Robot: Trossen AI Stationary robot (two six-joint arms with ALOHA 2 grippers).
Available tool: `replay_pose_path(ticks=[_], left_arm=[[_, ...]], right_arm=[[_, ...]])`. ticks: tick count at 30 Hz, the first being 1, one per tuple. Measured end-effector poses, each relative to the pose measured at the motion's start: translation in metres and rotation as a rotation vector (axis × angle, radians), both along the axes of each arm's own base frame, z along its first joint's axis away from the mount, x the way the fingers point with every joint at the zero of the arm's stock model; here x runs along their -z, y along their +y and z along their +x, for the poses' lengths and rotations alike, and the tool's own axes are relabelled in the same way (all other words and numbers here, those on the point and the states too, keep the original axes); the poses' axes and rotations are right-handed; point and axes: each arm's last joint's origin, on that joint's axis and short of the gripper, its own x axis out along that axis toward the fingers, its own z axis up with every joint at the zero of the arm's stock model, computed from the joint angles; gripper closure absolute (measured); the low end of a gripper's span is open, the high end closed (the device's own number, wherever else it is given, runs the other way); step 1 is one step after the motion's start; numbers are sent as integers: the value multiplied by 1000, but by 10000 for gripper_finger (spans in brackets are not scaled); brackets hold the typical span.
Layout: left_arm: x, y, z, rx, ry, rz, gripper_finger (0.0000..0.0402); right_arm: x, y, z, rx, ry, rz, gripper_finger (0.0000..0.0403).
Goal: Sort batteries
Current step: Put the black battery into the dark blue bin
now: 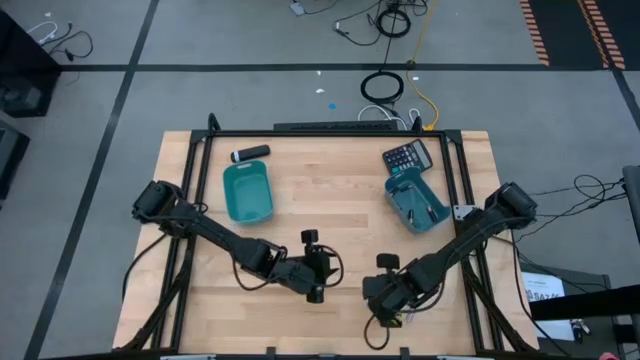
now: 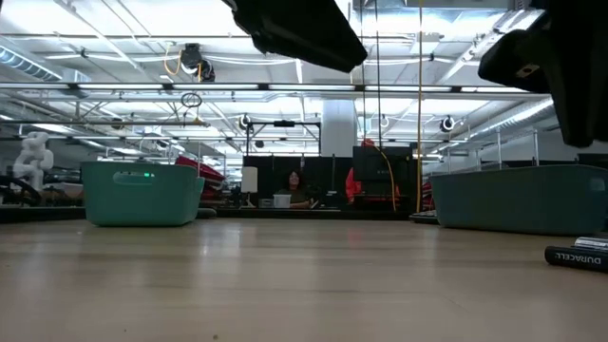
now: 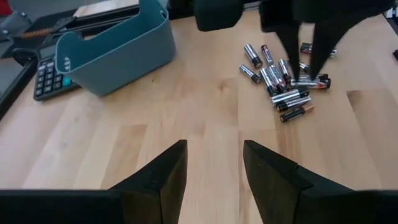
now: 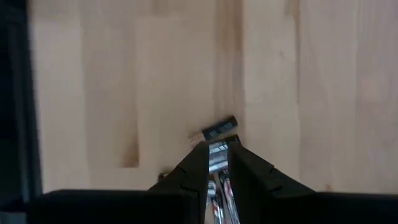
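The right gripper (image 4: 216, 163) is down over the batteries (image 3: 286, 78), a loose heap on the bare table (image 1: 340, 215) near its front edge, on the right side. In the right wrist view its two fingers (image 4: 194, 168) stand close together, with only a narrow slot between them, and a silvery cell (image 4: 217, 148) shows through that slot. The fingers are not clenched on this cell, which lies below them. Another dark cell (image 4: 219, 127) lies on the wood just beyond the tips, tilted and apart from them.

From the left wrist view, the same right gripper (image 3: 305, 56) reaches down over the heap, its tips above the cells.

The left gripper (image 3: 214, 165) hangs above the table near the front middle, beside the right one and apart from the heap. Its fingers (image 3: 163, 174) are spread, with bare wood showing between them, and they hold nothing.

A left bin (image 1: 247, 190) stands toward the back left. A right bin (image 1: 415, 200) stands toward the back right, with a calculator (image 1: 407, 156) just behind it.
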Motion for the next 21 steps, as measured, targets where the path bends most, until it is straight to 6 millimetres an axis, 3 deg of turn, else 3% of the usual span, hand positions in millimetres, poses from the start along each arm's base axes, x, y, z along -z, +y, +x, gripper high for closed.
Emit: replay_pose_path(ticks=[8, 15, 21], left_arm=[[0, -16, -8, 17, -11, 23, 233], [0, -16, -8, 42, -2, 64, 233], [-1, -15, -7, 66, 3, 111, 233]], right_arm=[[14, 7, 10, 139, 34, 21, 315], [18, 8, 12, 357, 52, 87, 253], [17, 6, 20, 511, 59, 204, 232]])
